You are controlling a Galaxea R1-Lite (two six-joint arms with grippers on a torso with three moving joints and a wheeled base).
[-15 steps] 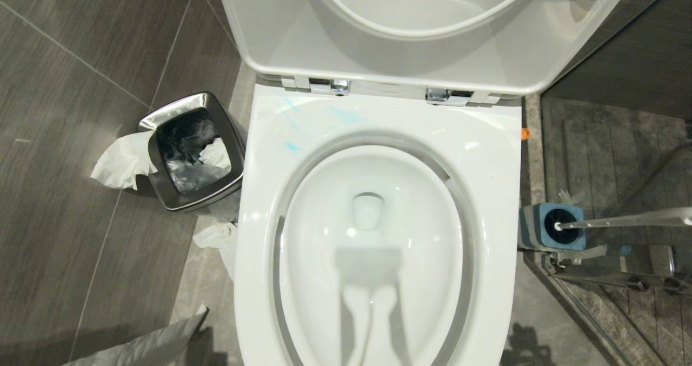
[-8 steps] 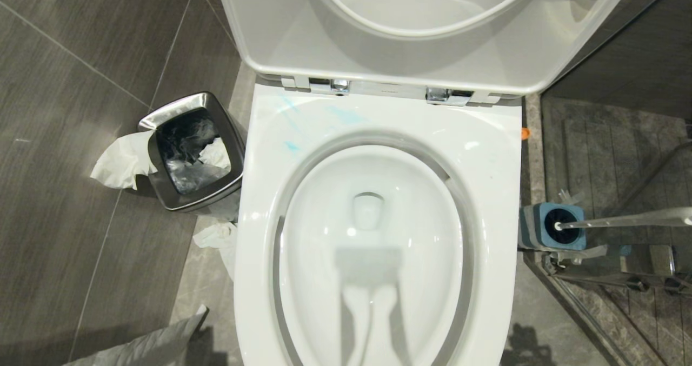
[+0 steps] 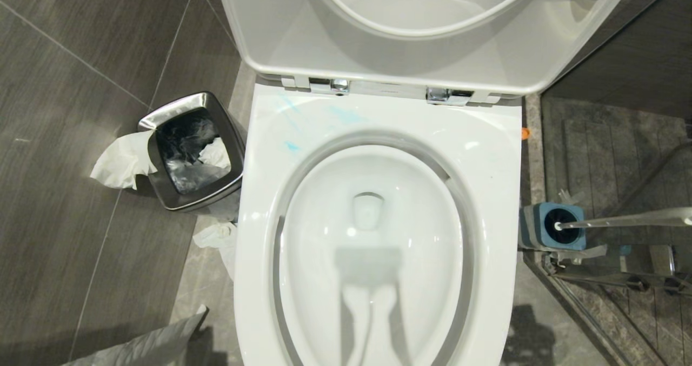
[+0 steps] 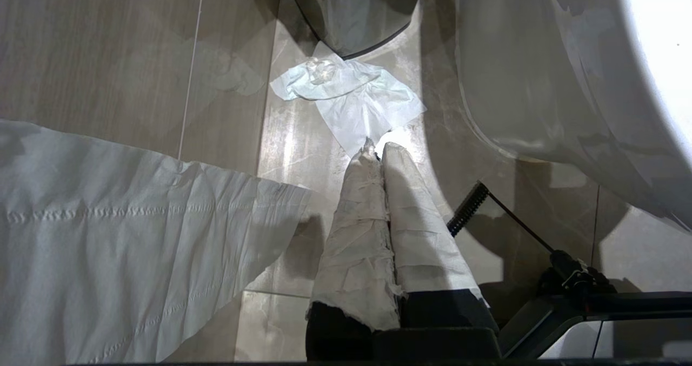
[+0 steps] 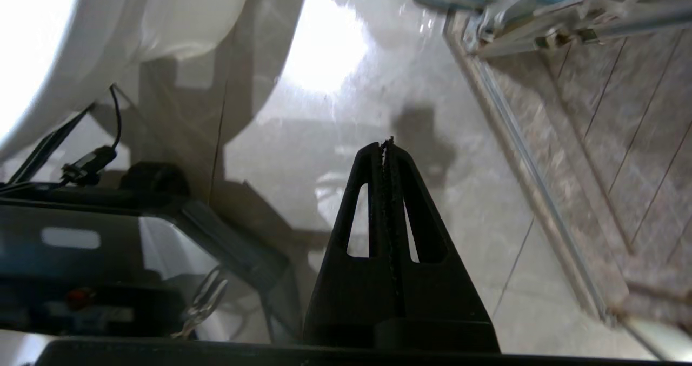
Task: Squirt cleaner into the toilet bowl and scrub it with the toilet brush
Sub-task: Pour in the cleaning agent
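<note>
right gripper point(image 5: 385, 144): black jaws pressed together, empty, low above grey floor tile. long slim whitish toilet brush point(image 3: 621, 220) ahead, off to its side, black bristle head seated in blue-grey square holder point(image 3: 540, 223). judged light, stiff, smooth; grip handle mid-shaft. glossy white ceramic toilet bowl point(image 3: 486, 155) on opposite side. left gripper point(image 4: 378, 147): wrapped jaws closed, empty. no legible labels

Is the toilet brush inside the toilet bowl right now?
No, the toilet brush still sits in its blue holder on the floor beside the toilet bowl.
</note>
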